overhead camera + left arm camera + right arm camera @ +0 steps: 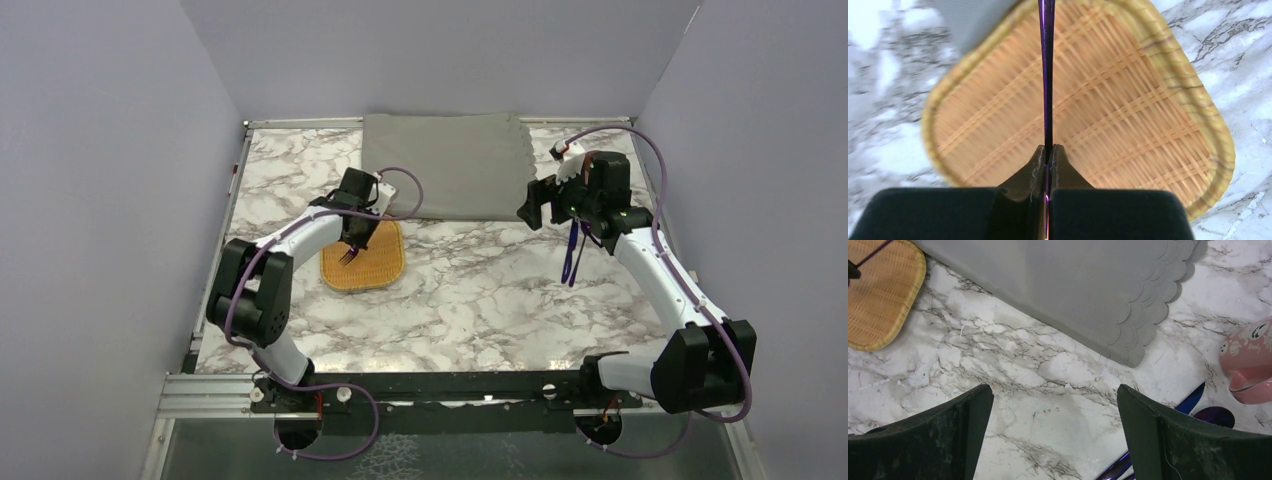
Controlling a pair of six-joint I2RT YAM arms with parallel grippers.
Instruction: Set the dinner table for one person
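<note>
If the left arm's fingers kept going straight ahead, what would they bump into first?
Likely the woven tray, though the purple fork in the left fingers would touch it first.

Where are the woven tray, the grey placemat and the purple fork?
Woven tray point(1128, 115), left wrist view, woven floor.
Grey placemat point(460, 160), top view, its middle.
Purple fork point(1047, 75), left wrist view, its handle.

Plain lilac-grey walls point(100, 150) stand on three sides, and an aluminium rail point(195, 393) runs along the near edge.
</note>
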